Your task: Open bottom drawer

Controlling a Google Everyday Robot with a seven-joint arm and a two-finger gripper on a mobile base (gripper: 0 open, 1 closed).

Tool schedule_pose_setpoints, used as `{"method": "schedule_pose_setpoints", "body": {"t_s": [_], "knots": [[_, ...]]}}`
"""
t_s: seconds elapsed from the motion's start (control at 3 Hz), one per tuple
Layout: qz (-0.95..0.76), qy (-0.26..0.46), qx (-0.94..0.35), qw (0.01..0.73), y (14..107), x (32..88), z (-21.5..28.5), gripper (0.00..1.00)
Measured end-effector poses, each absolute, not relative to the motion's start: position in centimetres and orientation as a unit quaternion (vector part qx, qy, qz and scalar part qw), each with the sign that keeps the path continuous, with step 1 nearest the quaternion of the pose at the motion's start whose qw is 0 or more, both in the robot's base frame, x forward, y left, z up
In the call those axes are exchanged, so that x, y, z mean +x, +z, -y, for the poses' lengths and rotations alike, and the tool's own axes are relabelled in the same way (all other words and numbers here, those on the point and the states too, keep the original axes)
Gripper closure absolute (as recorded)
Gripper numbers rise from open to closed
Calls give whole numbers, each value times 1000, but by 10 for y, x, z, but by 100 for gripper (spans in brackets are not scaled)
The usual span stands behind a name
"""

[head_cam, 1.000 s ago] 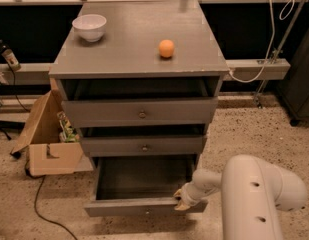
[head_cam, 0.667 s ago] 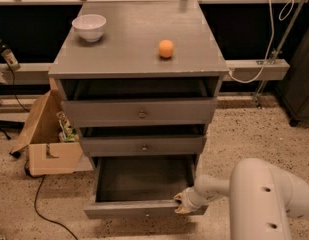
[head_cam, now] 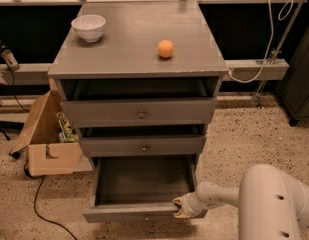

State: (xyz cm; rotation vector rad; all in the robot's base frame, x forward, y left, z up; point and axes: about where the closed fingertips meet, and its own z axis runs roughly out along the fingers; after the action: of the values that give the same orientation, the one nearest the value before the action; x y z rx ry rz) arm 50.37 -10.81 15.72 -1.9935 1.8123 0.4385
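The grey cabinet has three drawers. The bottom drawer (head_cam: 144, 184) is pulled far out and its dark inside shows, with nothing visible in it. Its shallow front panel (head_cam: 129, 214) runs along the bottom of the camera view; the knob is not clearly visible. My gripper (head_cam: 183, 207) is at the right end of that front panel, touching its right corner, at the end of my white arm (head_cam: 274, 199). The mid-sized drawer (head_cam: 144, 146) and the tall top drawer (head_cam: 139, 112) are each slightly ajar, each with a small knob.
A white bowl (head_cam: 88, 27) and an orange ball (head_cam: 165, 48) sit on the cabinet top (head_cam: 129, 49). An open cardboard box (head_cam: 49, 139) with items stands on the floor at the left, with a cable (head_cam: 39, 209) beside it. A rail and white cable run behind.
My arm has shifted right and lower in view. The gripper stays at the drawer front's right corner. The bottom drawer is out slightly further than before.
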Motion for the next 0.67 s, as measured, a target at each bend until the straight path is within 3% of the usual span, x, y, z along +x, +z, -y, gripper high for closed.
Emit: {"method": "schedule_pose_setpoints", "body": {"t_s": [0.67], "knots": [[-650, 157, -715, 205, 157, 504, 108, 35]]}}
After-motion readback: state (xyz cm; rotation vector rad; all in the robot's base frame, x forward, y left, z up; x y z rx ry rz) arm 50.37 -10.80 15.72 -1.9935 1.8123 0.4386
